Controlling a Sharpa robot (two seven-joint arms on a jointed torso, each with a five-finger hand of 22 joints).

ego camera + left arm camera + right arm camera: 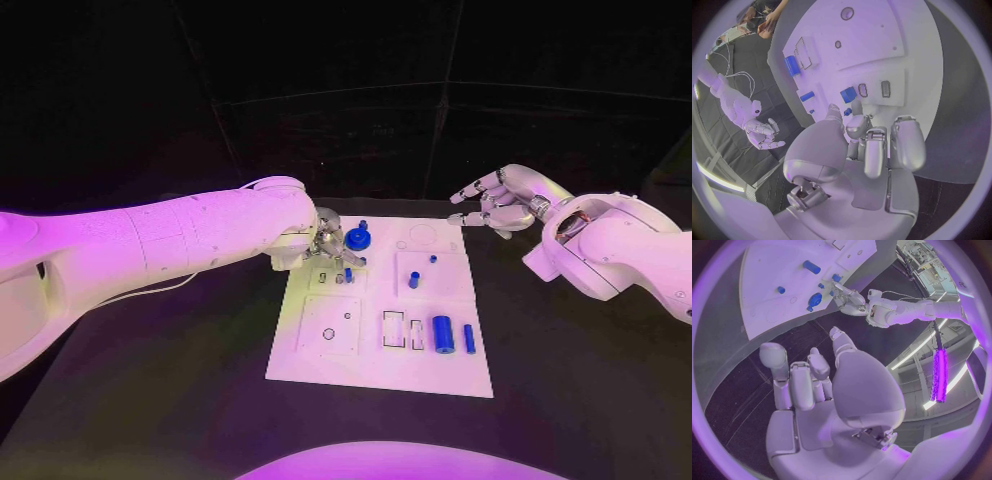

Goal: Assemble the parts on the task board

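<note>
Task board (pixel 378 330) sits mid-table, white plate on black table (pixel 144 400). Parts on it: a round blue disc part (pixel 358 238) w/ a peg at the far edge, a small blue peg (pixel 414 280) mid-board, a big blue cylinder (pixel 444 335) and a slim blue pin (pixel 469 338) lying near the right side, next to empty rectangular slots (pixel 394 329). Those two look unplaced, so you're early-to-mid in the job, I'd say; slots and round holes on the near-left of the board look unfilled too.

Left hand (pixel 320 243) is over the board's far-left corner, fingers curled down around a small blue piece (pixel 848 94). Whether it's actually pinching it — can't tell from these views; contact is hidden by the fingers.

Right hand (pixel 495 205) hovers off the board's far-right corner, fingers loosely spread, holding nothing.

You've got most inserts left: cylinder, pin, plus whatever left hand is working.
</note>
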